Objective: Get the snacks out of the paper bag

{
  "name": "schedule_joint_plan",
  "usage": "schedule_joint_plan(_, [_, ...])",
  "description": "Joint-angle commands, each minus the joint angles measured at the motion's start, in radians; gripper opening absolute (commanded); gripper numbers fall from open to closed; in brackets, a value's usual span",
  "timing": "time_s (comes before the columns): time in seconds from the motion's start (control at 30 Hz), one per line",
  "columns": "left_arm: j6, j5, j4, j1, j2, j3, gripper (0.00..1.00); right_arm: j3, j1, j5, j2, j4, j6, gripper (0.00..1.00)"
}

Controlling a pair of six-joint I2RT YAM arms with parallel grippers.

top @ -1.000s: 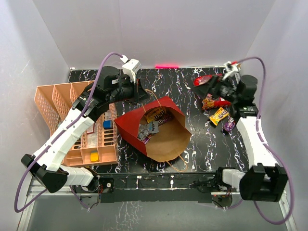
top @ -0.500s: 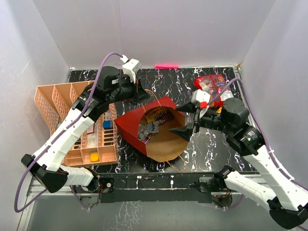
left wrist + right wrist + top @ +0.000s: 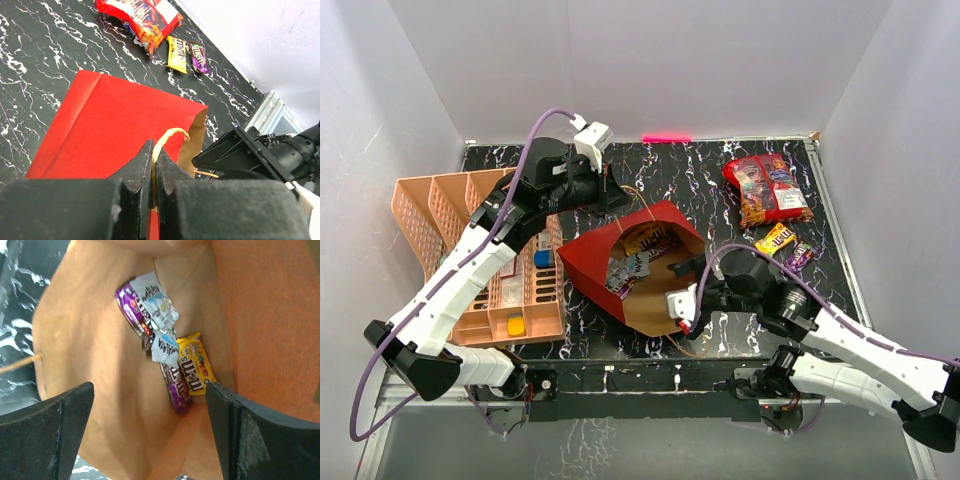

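The red paper bag [image 3: 598, 258] lies on its side, its brown mouth [image 3: 665, 290] facing the near right. My left gripper [image 3: 611, 199] is shut on the bag's cord handle [image 3: 171, 134], holding the top edge up over the red side [image 3: 110, 120]. My right gripper [image 3: 678, 302] is at the mouth, open and empty [image 3: 150, 407]. Inside lie a silver and purple packet [image 3: 147, 307], a yellow packet [image 3: 195, 362] and a purple bar [image 3: 177, 385]. On the table at the back right are a large red bag [image 3: 767, 188], a yellow packet [image 3: 775, 238] and a purple one [image 3: 798, 255].
A peach slotted tray [image 3: 430, 215] stands at the left, with a blue block [image 3: 542, 258] and a yellow block [image 3: 516, 325] in it. White walls close in the black marbled table [image 3: 670, 165] on three sides. A pink strip [image 3: 666, 137] lies at the back edge.
My right arm swung from the snack pile at the back right down to the bag's mouth, its gripper open throughout. The left arm and the bag stayed put.
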Motion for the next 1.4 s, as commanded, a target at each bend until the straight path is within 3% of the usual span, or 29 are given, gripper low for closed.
schedule_joint_plan(0.0, [0.006, 0.004, 0.014, -0.003, -0.029, -0.001, 0.0, -0.022, 0.007, 0.03, 0.056, 0.189, -0.357, 0.98])
schedule_joint_plan(0.17, [0.002, 0.012, 0.014, -0.003, -0.039, -0.007, 0.0, -0.003, 0.063, 0.128, 0.212, 0.204, -0.508, 1.0])
schedule_joint_plan(0.4, [-0.009, 0.041, 0.025, -0.016, -0.048, -0.023, 0.0, -0.064, 0.069, 0.111, 0.308, 0.278, -0.54, 0.77])
schedule_joint_plan(0.63, [-0.016, 0.043, 0.038, -0.025, -0.071, -0.051, 0.0, -0.121, 0.007, 0.032, 0.411, 0.494, -0.462, 0.64])
schedule_joint_plan(0.9, [-0.017, 0.041, 0.034, -0.026, -0.079, -0.038, 0.0, -0.074, -0.055, -0.008, 0.603, 0.631, -0.411, 0.57])
schedule_joint_plan(1.17, [-0.009, 0.037, 0.025, -0.035, -0.074, -0.019, 0.0, -0.12, -0.076, 0.055, 0.751, 0.892, -0.404, 0.56])
schedule_joint_plan(1.37, [-0.009, 0.037, 0.024, -0.041, -0.074, -0.027, 0.0, -0.116, -0.09, 0.081, 0.825, 0.997, -0.385, 0.52])
